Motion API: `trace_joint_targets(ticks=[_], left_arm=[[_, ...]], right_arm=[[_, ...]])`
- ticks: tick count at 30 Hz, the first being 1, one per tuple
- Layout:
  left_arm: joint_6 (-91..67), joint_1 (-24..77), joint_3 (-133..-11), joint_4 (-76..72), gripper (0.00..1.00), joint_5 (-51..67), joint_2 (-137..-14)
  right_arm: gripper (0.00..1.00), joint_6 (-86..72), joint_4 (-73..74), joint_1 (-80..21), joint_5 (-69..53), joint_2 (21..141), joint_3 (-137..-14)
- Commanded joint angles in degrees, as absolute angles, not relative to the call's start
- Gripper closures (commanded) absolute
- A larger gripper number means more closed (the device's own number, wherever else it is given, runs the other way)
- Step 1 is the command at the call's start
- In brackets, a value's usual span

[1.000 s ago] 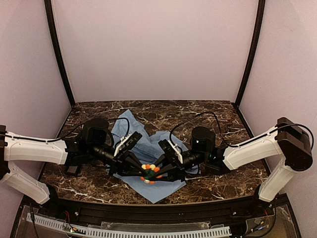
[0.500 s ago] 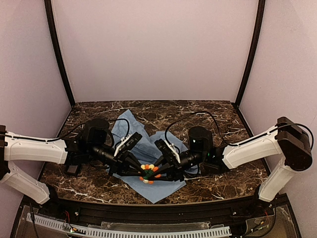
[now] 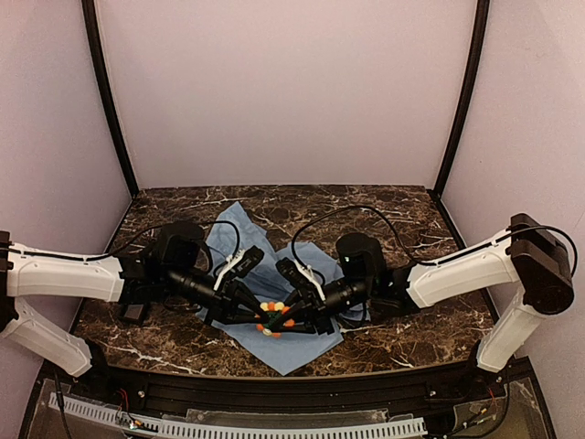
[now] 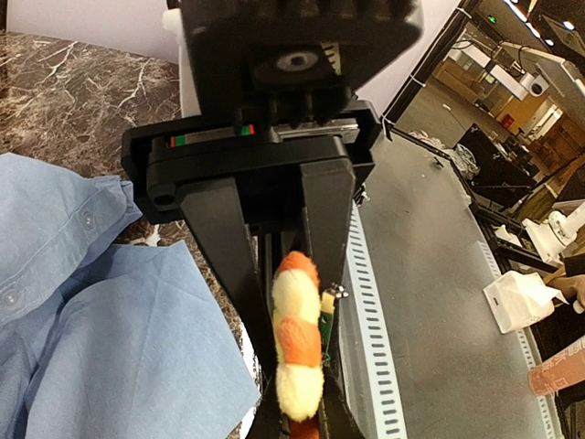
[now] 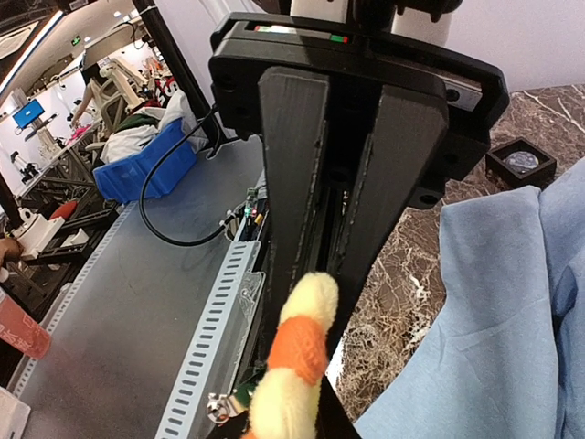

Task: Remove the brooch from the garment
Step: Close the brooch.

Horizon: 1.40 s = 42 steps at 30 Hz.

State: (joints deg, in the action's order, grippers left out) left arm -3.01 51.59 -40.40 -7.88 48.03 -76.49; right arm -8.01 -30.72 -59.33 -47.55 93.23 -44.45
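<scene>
**Top view.** Both arms reach low over the marble tabletop [image 3: 411, 229], tips meeting near its front middle. The brooch [image 3: 273, 318] sits between the left tool [image 3: 260, 315] and the right tool [image 3: 289, 317], each coming at it from its own side. The shirt [image 3: 270, 352], light blue and crumpled, spreads beneath and behind both tools. From here I cannot tell whether the brooch is pinned to the cloth or free of it.

**Left wrist view.** The brooch shows edge-on between the fingers [image 4: 228, 265], out toward the tips, with orange and pale yellow petals bulging past them. The left tool is clamped on the brooch. The shirt lies to this tool's left and below, with two buttons [image 4: 89, 219] showing. The frame cuts off the tips.

**Right wrist view.** The fingers [image 5: 292, 165] are drawn near together with a thin slit between them. The brooch is edge-on at the tips and hides them, so I cannot tell whether this tool pinches it or only meets it. The shirt lies to this tool's right.

**Judgement.** The step in hand looks like securing the brooch before freeing it from the fabric. The next move calls for a firm second hold. After that comes a slow, steady draw away from the cloth. The thin fabric may ride up with the pin or snag.
</scene>
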Motion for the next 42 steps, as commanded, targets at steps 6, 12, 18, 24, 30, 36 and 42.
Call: trace_joint_targets(ticks=[6, 12, 18, 24, 30, 36, 42], left_arm=[[-1.4, 52.8, -43.4, -8.3, 0.99, 42.4, -77.2], [-1.0, 52.8, -43.9, -7.3, 0.99, 42.1, -77.7], [-0.5, 52.8, -43.8, -6.9, 0.99, 40.6, -77.3], [-0.8, 52.8, -42.7, -7.8, 0.99, 36.3, -74.9], [-0.7, 52.8, -40.9, -7.8, 0.99, 27.7, -71.0], [-1.1, 52.3, -39.7, -7.2, 0.99, 18.6, -67.4], [-2.3, 52.0, -38.2, -6.6, 0.99, 8.2, -64.3]], right_arm=[[0.82, -8.1, -36.7, -60.3, -41.5, 93.3, -48.5], [0.79, -7.7, -36.9, -60.0, -40.4, 92.1, -47.5], [0.74, -7.6, -37.3, -59.8, -40.3, 91.5, -46.7], [0.59, -7.3, -38.1, -59.6, -39.2, 90.0, -44.9], [0.28, -5.6, -37.6, -59.3, -34.8, 85.5, -40.9], [0.17, -5.3, -37.8, -58.2, -28.3, 78.9, -35.9], [0.14, -6.0, -39.6, -56.2, -20.6, 71.3, -30.3]])
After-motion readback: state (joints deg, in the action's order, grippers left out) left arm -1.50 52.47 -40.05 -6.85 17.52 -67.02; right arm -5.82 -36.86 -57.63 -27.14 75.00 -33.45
